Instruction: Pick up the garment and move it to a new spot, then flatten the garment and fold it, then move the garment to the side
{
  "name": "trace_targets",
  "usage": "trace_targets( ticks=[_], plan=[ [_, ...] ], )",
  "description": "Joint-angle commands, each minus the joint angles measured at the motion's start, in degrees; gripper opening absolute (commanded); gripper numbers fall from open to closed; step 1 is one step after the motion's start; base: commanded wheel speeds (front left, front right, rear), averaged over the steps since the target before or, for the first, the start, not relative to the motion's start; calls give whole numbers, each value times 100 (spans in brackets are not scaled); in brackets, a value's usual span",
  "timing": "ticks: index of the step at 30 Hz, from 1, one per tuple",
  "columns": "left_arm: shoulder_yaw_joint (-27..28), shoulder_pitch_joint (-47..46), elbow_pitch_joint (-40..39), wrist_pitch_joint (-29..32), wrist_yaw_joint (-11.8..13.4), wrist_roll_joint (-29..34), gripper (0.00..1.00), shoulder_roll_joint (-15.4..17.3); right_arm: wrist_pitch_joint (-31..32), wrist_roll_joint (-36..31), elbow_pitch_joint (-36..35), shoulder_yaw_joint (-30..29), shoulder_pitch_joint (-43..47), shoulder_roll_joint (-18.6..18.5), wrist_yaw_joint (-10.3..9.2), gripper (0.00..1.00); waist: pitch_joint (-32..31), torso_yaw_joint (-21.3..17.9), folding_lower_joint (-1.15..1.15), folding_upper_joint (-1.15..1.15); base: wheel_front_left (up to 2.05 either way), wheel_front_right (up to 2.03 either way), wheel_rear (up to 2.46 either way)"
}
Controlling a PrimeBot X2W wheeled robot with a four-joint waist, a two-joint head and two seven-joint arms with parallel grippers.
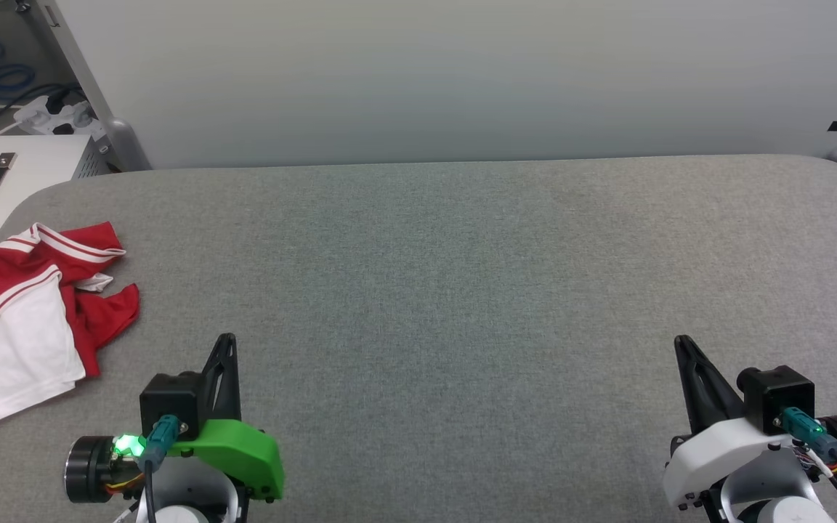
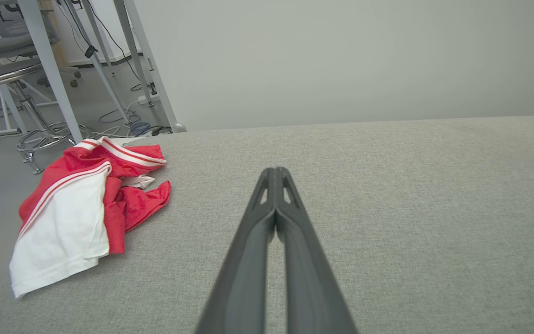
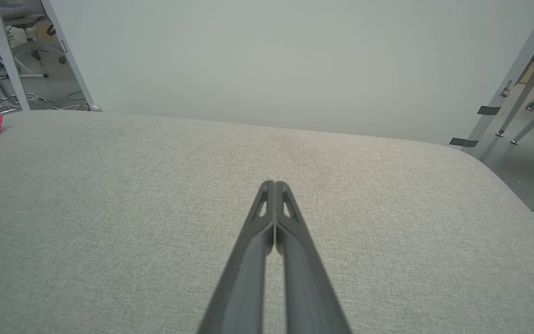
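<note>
Red and white jersey cloth, the garment [image 1: 33, 312], lies crumpled at the left edge of the grey fabric-covered worktop [image 1: 447, 290], close to its far-left rounded corner, and part of the heap seems to reach the edge itself. A striped red-and-white trim sits at the far end of the heap, a white sleeve panel spreads at the near end, and a red flap pokes out toward the middle of the worktop. The heap's long axis runs roughly from far to near, along the left edge, leaning a little. Next to the right comes the left pincer [image 1: 226, 345], its two dark fingers pressed together and holding nothing, poised by the front edge. In its own wrist view the garment lies to the left of the closed fingers and somewhat ahead of them, near but clearly apart, with the red flap as the closest part. Over toward the right end of the front edge, the right pincer [image 1: 682, 343] is likewise shut tight and empty. It is well apart from the garment, a corner of which shows at the far left of its wrist view. Judging from this, the pick-up has not begun, and the left arm is plainly the nearer one. It would need to open, swing left and slightly forward, and come down across the heap's long axis, probably at the red flap or the bunched middle.
</note>
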Motion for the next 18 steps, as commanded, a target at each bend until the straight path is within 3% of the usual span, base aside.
trace_targets(
  ticks=[1,18],
  plan=[
    [-6,-102,-10,-5,25,55,0,-34,15,-55,-24,-3,-93,-3,-6,0,0,0,0,0,0,0,0],
    [-6,-102,-10,-5,25,55,0,-34,15,-55,-24,-3,-93,-3,-6,0,0,0,0,0,0,0,0]
  ],
)
